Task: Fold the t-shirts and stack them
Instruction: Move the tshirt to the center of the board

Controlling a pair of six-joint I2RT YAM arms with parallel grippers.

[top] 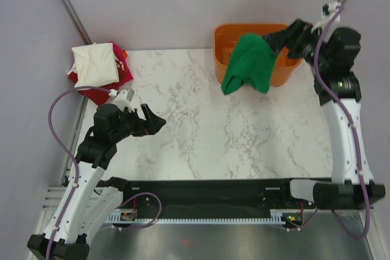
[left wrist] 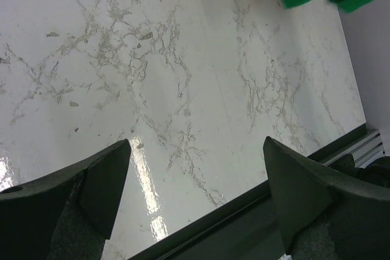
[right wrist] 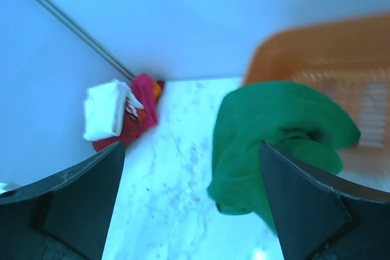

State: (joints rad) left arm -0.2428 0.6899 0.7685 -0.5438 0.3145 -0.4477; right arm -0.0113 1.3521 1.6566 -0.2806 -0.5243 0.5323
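The bright green t-shirt (top: 248, 64) is in mid-air in front of and above the orange basket (top: 226, 36), its lower end above the table. My right gripper (top: 275, 42) is just right of and above it; the right wrist view shows its jaws (right wrist: 190, 162) wide open, with the shirt (right wrist: 274, 132) beyond them, partly behind the right finger. The folded stack (top: 94, 65) lies at the far left corner, cream-white on top of red and orange. My left gripper (top: 152, 123) is open and empty above the table's left front (left wrist: 196, 150).
The marble table (top: 207, 126) lies between the stack and the basket. The black front rail (top: 207, 190) runs along the near edge. Grey walls and slanted metal poles (top: 67, 4) close off the back. The basket (right wrist: 341, 59) stands at the back edge, right of centre.
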